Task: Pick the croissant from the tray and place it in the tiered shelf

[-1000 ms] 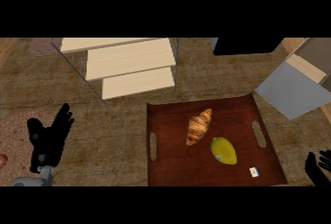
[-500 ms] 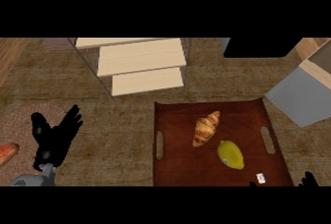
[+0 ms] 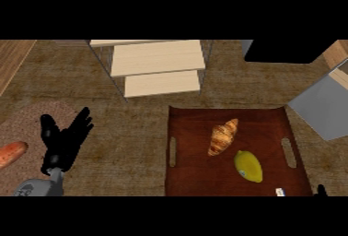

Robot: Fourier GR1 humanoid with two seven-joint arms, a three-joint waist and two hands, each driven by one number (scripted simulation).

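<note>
Yellow lemon (image 3: 248,166) lying lower right of centre, long axis slanting from upper left to lower right, small label spot on lower end. Small white tag-like item (image 3: 280,191) near bottom edge, just below and right of lemon, apart from it. Orange-red sausage-like object (image 3: 11,154) at left edge, partly cut off, resting on pinkish round mat (image 3: 31,120). Grey box (image 3: 325,110) at right, tilted. Black block (image 3: 289,50) at top right. Wooden strip (image 3: 12,60) at top left. Brown speckled counter (image 3: 129,138) beneath all.
</note>
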